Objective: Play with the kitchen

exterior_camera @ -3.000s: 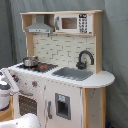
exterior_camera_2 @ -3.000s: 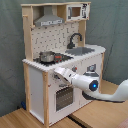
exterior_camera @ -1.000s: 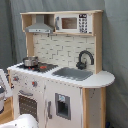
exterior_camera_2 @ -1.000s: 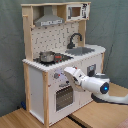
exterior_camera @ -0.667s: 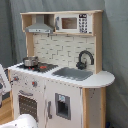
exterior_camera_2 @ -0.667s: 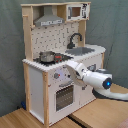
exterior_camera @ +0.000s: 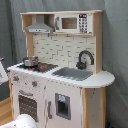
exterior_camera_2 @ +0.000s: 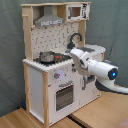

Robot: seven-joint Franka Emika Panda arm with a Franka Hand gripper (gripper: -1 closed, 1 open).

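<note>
The kitchen (exterior_camera_2: 52, 65) stands on the desk (exterior_camera_2: 107, 110), its stove edge a clear gap away from the claw (exterior_camera_2: 74, 54). The claw is open, not clenched. Pushing forward could shove the pot (exterior_camera_2: 47, 57) beyond it, or tip something.

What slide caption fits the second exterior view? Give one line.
Panda arm reaches to the toy kitchen counter beside a small pot on the stovetop.

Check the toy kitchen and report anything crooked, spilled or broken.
Nothing stands out. The white and light-wood toy kitchen stands upright, its small metal pot sits level on the black stovetop, and the grey sink shows no spill. Oven door looks closed.
</note>
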